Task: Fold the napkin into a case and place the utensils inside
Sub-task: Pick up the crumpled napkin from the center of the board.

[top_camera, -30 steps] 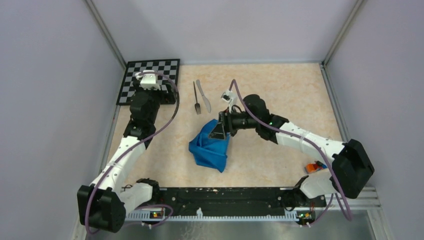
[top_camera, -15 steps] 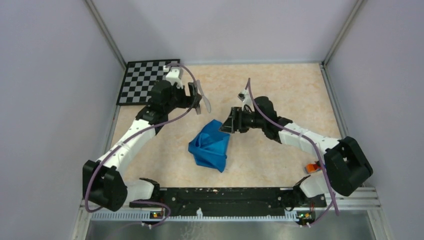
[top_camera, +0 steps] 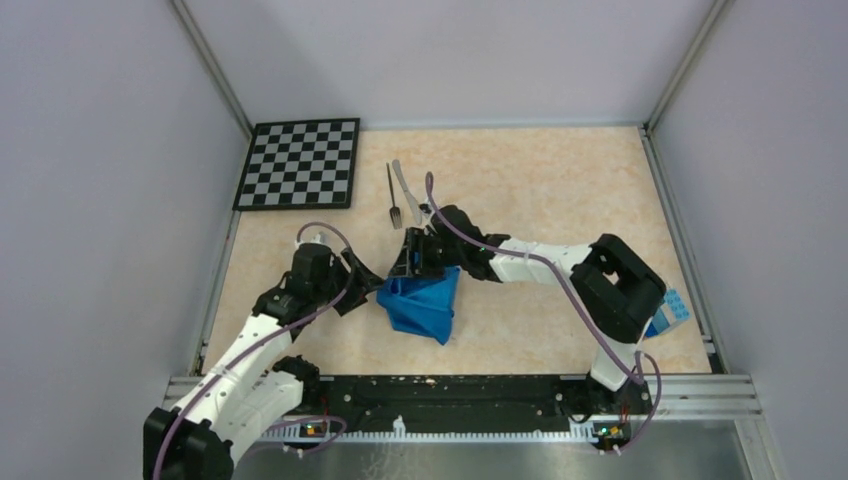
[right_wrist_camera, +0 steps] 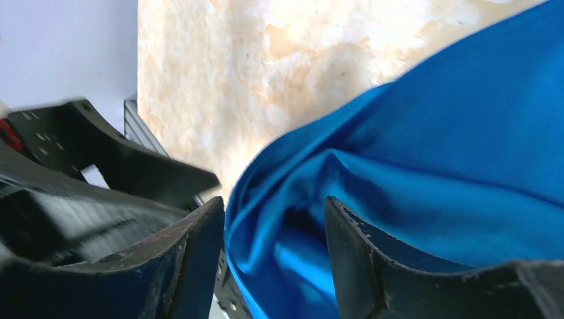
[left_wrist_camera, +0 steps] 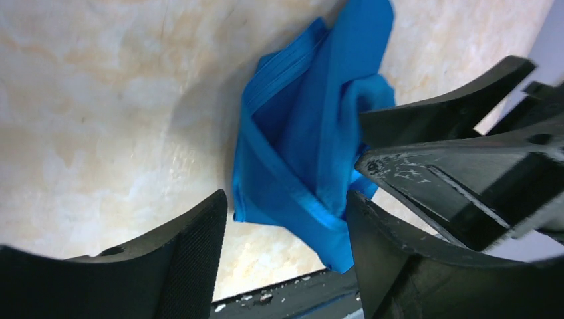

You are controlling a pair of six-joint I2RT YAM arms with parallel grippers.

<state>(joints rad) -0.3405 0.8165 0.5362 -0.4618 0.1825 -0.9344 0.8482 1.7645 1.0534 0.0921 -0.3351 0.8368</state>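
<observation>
- The napkin (top_camera: 422, 300) lies as a crumpled blue heap on the worktop (top_camera: 560, 190), near the middle and towards the near edge. It is in much the same spot and shape as half a second ago, and it is not folded into a case.
- In the left wrist view the napkin (left_wrist_camera: 299, 133) shows several loose layers, with a hemmed edge running down its left side.
- The left claw (top_camera: 368, 288) was up by the cutlery half a second ago. It has swung down and now sits at the napkin's left edge.
- From its own camera the left claw (left_wrist_camera: 284, 206) is spread wide, with the lower corner of the cloth in the gap between its fingers (left_wrist_camera: 193, 252) and nothing pinched.
- The right claw (top_camera: 412, 262) stood just off the napkin's upper right corner. It has moved left and in, and is now over the napkin's far edge, facing the left claw.
- In the right wrist view the right claw (right_wrist_camera: 274, 212) is also spread open, with a fold of the napkin (right_wrist_camera: 432, 166) between its fingers (right_wrist_camera: 372, 266) but not clamped.
- The fork (top_camera: 393, 197) and the knife (top_camera: 407, 190) lie side by side on the worktop beyond the napkin, apart from it, where they were a second ago.
- The checkerboard (top_camera: 300, 163) lies flat in the far left corner, now clear of the left arm.
</observation>
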